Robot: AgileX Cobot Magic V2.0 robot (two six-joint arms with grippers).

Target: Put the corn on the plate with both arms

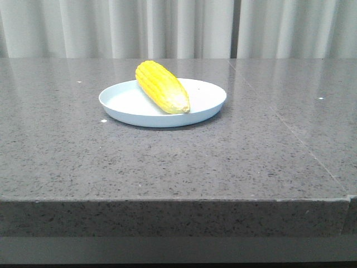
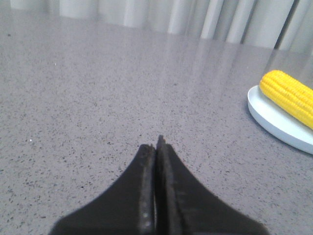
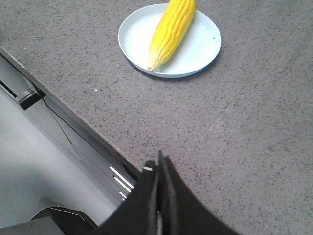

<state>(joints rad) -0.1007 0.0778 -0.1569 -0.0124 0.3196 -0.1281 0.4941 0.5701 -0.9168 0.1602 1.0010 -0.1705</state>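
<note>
Though tapered, bright yellow corn (image 1: 162, 87)

The desk (image 1: 167, 162) has a grey stone-like top with many small dark and light specks, and it is a little glossy, so soft pale reflections lie on its far part. A thin seam line runs across the top on the right side. The front edge is thick and has the same speckled look. Behind the desk hangs a pale grey-white curtain (image 1: 178, 28) in long vertical folds, covering the whole background. The light is even and soft. Beside the desk edge, a light grey floor (image 3: 29, 161) is visible.
</note>
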